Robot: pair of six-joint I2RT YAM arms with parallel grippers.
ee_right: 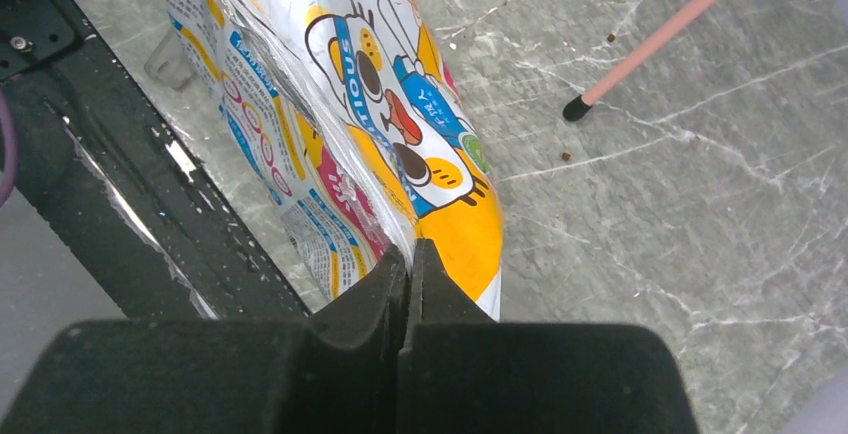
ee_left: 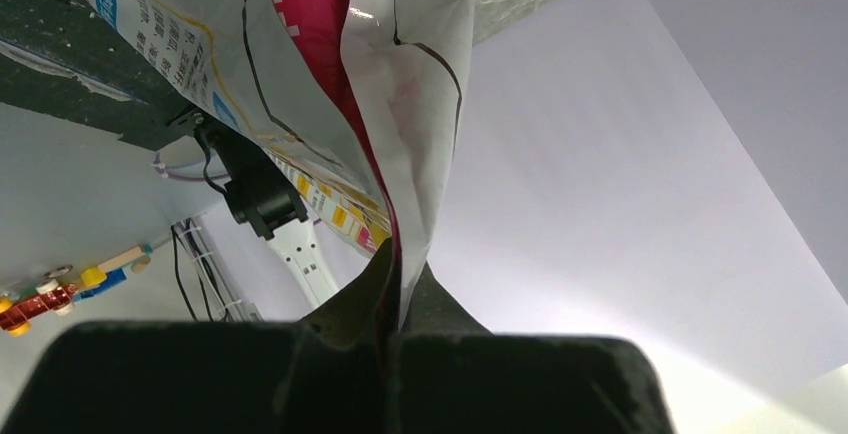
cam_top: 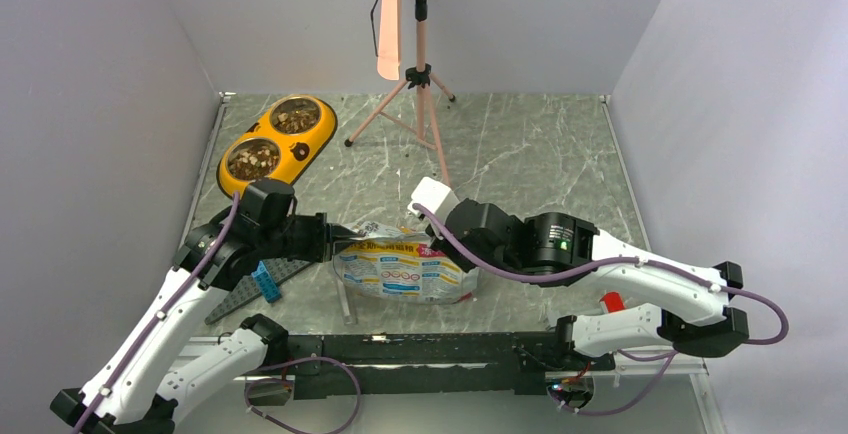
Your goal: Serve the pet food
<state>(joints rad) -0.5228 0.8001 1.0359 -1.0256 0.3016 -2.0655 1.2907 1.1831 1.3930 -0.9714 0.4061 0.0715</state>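
Note:
The pet food (cam_top: 253,160) fills both steel bowls of the yellow double dish (cam_top: 312,142) at the back left. The cartoon-printed bag (cam_top: 400,269) is stretched between my two grippers, near the table's front. My left gripper (cam_top: 337,243) is shut on the bag's left edge; in the left wrist view its jaws (ee_left: 397,299) pinch a fold of the bag (ee_left: 400,74). My right gripper (cam_top: 455,252) is shut on the bag's right end; in the right wrist view its gripper (ee_right: 410,266) clamps the yellow corner of the bag (ee_right: 385,124). The bag's contents are hidden.
A pink tripod (cam_top: 420,104) stands at the back centre, one foot (ee_right: 574,108) near the bag. A dark grey plate with a blue brick (cam_top: 266,282) lies under the left arm. A black rail (cam_top: 400,359) runs along the front edge. Stray kibble (ee_right: 566,156) dots the marble top.

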